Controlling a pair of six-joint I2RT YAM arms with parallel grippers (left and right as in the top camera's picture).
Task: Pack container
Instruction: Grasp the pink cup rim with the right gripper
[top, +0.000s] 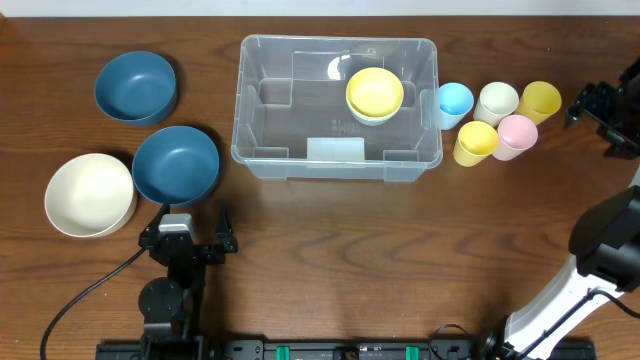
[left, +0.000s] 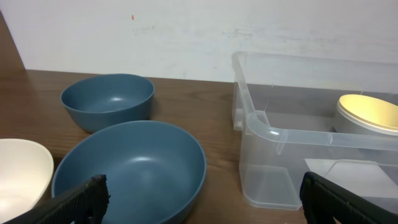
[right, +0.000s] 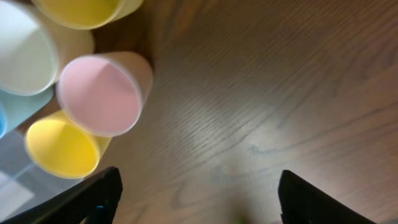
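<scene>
Container (top: 243, 110) clear ridged plastic, rectangular, rounded corners.

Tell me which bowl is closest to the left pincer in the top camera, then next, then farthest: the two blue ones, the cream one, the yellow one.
Measured from the left pincer in the overhead view:
1. near blue bowl, just ahead of it
2. cream bowl, off to the left
3. far blue bowl, farther back on the left
4. yellow bowl, inside the container, to the right
</scene>
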